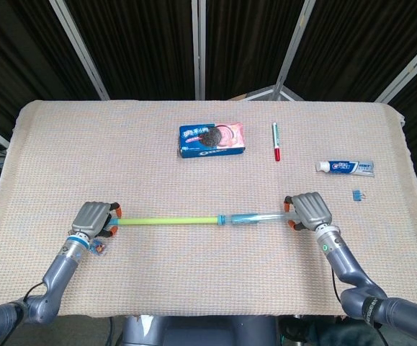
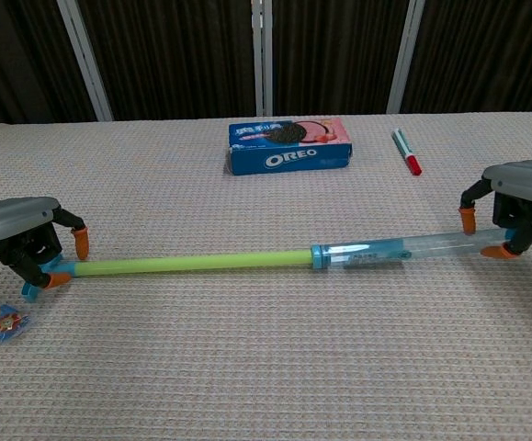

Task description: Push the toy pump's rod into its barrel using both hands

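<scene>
woven-cloth table (image 1: 64, 144), oreo box (image 1: 212, 140), marker (image 1: 274, 140), toothpaste (image 1: 345, 167), toy pump (image 1: 194, 219) (rod extended), binder clip (image 1: 357, 194)

Pump (image 2: 275, 259) lies before cookie box (image 2: 288, 145) on table (image 2: 266, 367).

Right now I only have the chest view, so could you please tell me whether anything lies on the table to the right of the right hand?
Observer: Yes. In the head view a small blue clip lies a little beyond the right hand, further right and apart from it. That hand is at the clear end of the pump.
Operator: Thank you. Is there anything else out on that side?
Observer: A toothpaste tube lies further back than the clip, lengthwise toward the table's right edge.
</scene>
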{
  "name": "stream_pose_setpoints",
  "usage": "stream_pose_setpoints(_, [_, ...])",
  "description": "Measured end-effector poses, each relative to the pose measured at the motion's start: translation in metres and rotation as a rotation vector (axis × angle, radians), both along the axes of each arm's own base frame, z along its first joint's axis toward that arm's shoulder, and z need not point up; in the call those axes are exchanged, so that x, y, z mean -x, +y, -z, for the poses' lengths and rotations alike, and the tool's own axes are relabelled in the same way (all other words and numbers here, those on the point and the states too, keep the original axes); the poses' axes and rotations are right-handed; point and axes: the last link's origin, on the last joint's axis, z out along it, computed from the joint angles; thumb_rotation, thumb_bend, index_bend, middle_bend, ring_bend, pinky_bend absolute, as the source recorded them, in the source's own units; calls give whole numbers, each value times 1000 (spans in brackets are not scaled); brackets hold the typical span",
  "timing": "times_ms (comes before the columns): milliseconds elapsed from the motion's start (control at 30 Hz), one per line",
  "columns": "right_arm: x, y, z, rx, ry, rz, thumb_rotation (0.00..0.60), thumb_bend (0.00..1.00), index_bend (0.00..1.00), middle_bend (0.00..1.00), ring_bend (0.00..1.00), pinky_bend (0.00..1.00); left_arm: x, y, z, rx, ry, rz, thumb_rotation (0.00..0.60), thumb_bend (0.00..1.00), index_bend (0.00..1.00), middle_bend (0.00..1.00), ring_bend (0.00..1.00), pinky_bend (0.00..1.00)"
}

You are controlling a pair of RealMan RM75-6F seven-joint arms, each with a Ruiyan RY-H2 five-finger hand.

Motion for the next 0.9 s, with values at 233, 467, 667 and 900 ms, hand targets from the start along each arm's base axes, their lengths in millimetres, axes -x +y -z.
stream_pose_setpoints(233, [3, 1, 0, -1, -3, 7, 600, 356, 645, 992, 1000, 1000, 3, 1, 2, -2, 12, -13, 600, 432, 524, 880, 864, 999])
stream_pose_setpoints(467, [2, 1, -3, 4, -8, 3, 600, 363, 649, 992, 1000, 1000, -1, 2, 2, -6, 9, -17, 600, 465, 651, 880, 864, 999])
stream_pose_setpoints(667, [-5, 2, -7, 13, -31, -5, 600, 381, 652, 992, 1000, 1000, -9, 5, -7, -33, -30, -19, 600, 465, 676, 880, 864, 999])
stream_pose_setpoints(900, [-17, 6, -12, 34, -78, -11, 600, 394, 655, 992, 1000, 1000, -21, 11, -13, -51, -75, -21, 600, 465, 683, 880, 863, 999])
